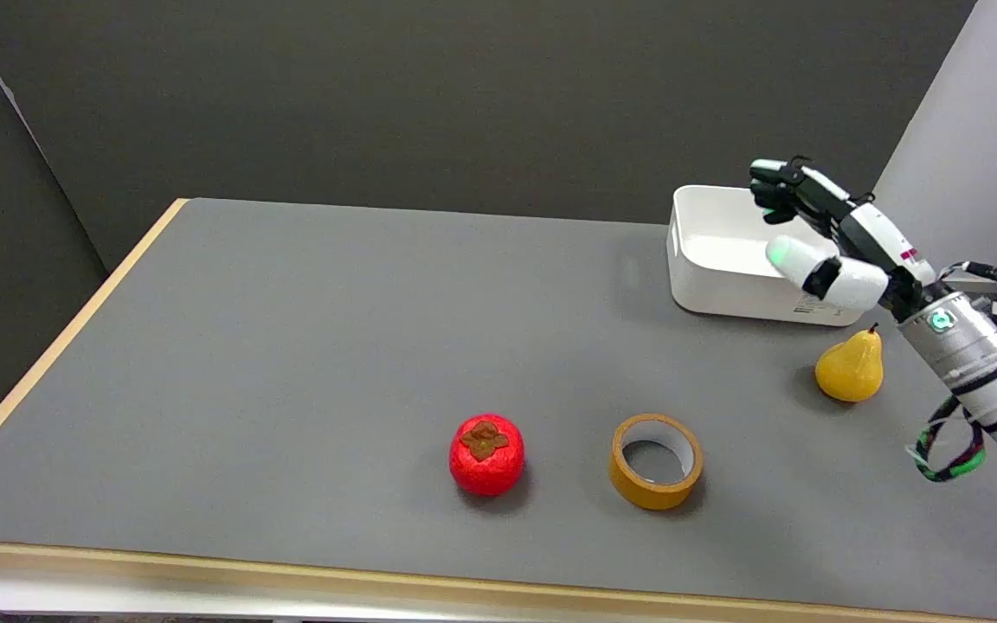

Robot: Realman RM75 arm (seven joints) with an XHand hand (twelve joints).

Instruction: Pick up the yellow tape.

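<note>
Near the table's (230,346) front edge, somewhat right of its middle, the yellow tape (655,462) lies flat with its hole facing up, nothing touching it. In the head view the right hand (819,234) hangs in the air by the far right corner, above the white bin (706,260), fingers spread apart and holding nothing.

The step in hand looks like the reach, not yet begun. To do it well, I would bring the hand toward the front edge and come down on the roll from above, so the thumb can go into the hole and the fingers close on the outer wall, or so the roll is pinched across its width. The red persimmon (487,453) sits just beside the tape toward the left edge, so the hand is better kept on the right side of the roll. The yellow pear (851,367) stands near the right edge under the forearm's path; a low sweep could knock it.

The bin's inside shows only white walls and floor where visible; the hand hides part of it.
</note>
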